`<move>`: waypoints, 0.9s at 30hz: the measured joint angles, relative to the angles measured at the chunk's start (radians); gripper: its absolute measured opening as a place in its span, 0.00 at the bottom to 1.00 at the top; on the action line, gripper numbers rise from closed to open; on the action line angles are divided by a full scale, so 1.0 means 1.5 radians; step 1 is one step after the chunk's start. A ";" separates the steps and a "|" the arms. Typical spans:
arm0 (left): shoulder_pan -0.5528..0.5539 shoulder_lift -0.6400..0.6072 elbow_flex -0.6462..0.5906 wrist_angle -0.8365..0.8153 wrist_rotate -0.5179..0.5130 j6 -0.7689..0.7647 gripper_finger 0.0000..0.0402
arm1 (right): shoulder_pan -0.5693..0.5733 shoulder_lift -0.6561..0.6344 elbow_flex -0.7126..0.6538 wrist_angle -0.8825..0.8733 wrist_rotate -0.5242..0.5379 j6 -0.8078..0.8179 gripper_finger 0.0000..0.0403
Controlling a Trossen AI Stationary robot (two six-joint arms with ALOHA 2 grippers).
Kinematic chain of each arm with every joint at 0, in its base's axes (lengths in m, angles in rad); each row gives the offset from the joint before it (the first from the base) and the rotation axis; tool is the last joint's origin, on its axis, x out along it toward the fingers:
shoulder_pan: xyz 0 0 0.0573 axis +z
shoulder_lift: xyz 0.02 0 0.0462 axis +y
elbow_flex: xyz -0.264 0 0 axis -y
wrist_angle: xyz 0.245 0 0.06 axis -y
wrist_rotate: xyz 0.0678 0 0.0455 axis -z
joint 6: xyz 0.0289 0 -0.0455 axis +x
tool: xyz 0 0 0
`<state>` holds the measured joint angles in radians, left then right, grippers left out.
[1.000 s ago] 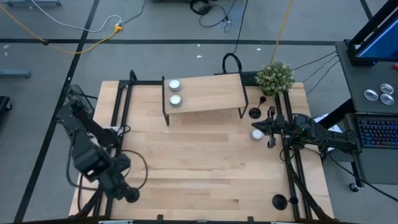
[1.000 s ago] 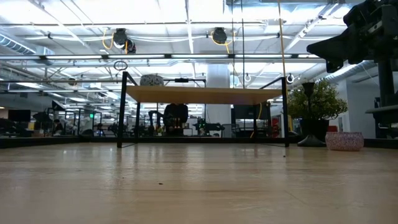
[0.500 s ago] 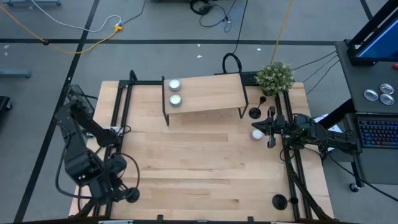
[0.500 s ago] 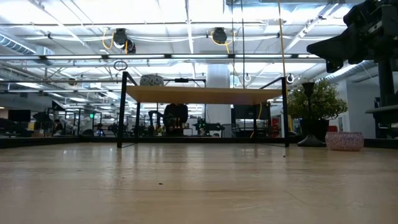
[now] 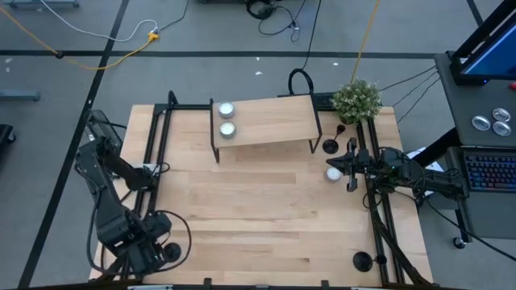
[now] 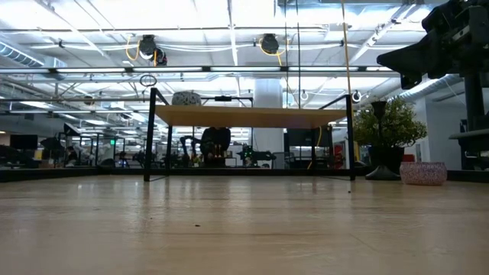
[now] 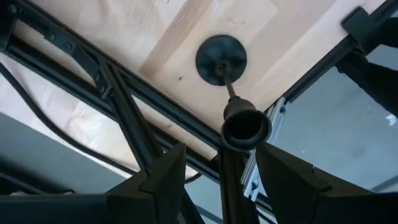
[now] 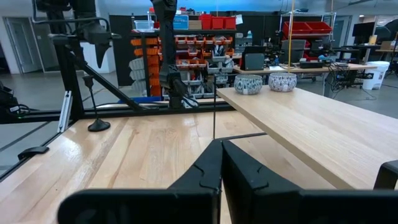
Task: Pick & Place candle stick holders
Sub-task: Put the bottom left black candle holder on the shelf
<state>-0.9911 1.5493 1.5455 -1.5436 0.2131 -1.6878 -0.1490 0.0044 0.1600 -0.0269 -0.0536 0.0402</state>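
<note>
Holders [image 5: 171, 252] number three on the table [image 5: 266, 209]; tealights [image 5: 226, 109], three.

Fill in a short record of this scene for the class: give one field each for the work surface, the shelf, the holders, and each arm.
surface: light wooden table
shelf: small wooden riser on black legs, two silver-white tealights on top
holders: matte-black disc-base candle stick holder upright at the table's front-left corner; others along the right side
left gripper: above the corner holder, fingers apart
right gripper: waiting at the right edge, fingers shut
</note>
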 joint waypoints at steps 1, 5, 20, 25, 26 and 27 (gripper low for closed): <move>-0.004 0.002 0.000 0.001 0.000 0.000 0.50 | 0.000 0.000 0.000 0.000 0.000 0.000 0.00; -0.010 0.006 0.000 -0.003 -0.016 -0.017 0.50 | 0.000 0.000 0.000 0.000 0.000 0.000 0.00; -0.013 0.055 0.000 -0.018 -0.021 0.014 0.50 | 0.000 0.000 0.000 0.000 0.000 0.000 0.00; -0.013 0.077 0.000 -0.017 -0.026 0.040 0.50 | 0.000 0.000 0.000 0.000 0.000 0.000 0.00; -0.013 0.081 0.000 -0.017 -0.026 0.045 0.50 | 0.000 0.000 0.000 0.000 0.000 0.000 0.00; -0.013 0.084 0.000 -0.017 -0.026 0.049 0.50 | 0.000 0.000 0.000 0.000 0.000 0.000 0.00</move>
<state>-1.0103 1.6761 1.5452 -1.5686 0.1741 -1.6137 -0.1490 0.0041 0.1600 -0.0268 -0.0536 0.0406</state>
